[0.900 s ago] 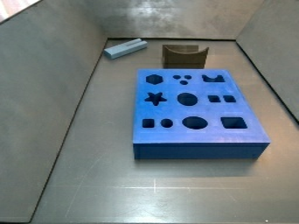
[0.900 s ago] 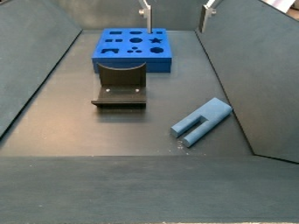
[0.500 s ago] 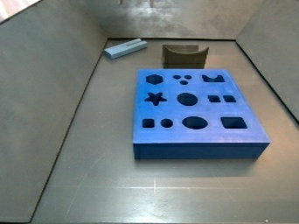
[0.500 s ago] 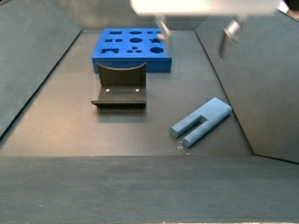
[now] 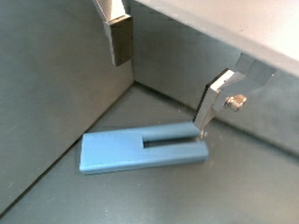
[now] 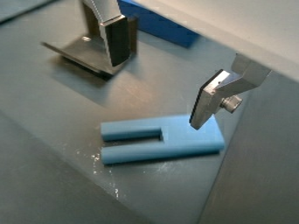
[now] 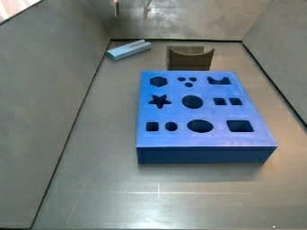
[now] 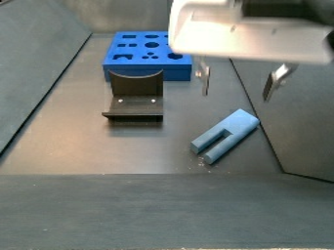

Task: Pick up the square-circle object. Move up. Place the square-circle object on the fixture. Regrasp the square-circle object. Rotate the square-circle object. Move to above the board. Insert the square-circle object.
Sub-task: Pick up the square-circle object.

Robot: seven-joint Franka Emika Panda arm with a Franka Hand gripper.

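Grey counter (image 8: 92,146): we see gripper (image 8: 236,81) spread wide, empty, above square-circle object (image 8: 225,133) lying flat near wall, apart from fixture (image 8: 133,104).

We see the board (image 7: 202,118) at the centre of the tabletop (image 7: 96,189) in a side view, with the fixture (image 7: 188,57) just beyond it at twelve o'clock and the square-circle object (image 7: 128,48) at eleven o'clock, near the back wall and apart from both. In a side view from the opposite end, the board (image 8: 146,55) lies farthest from us, the fixture (image 8: 133,104) just before it, and the square-circle object (image 8: 225,134) at four o'clock of the fixture, beside the wall. We find the hand (image 8: 237,80) hanging above the object, its fingers spread wide and clear of it, one finger (image 5: 216,101) over the object's (image 5: 143,150) slotted end in a wrist view.
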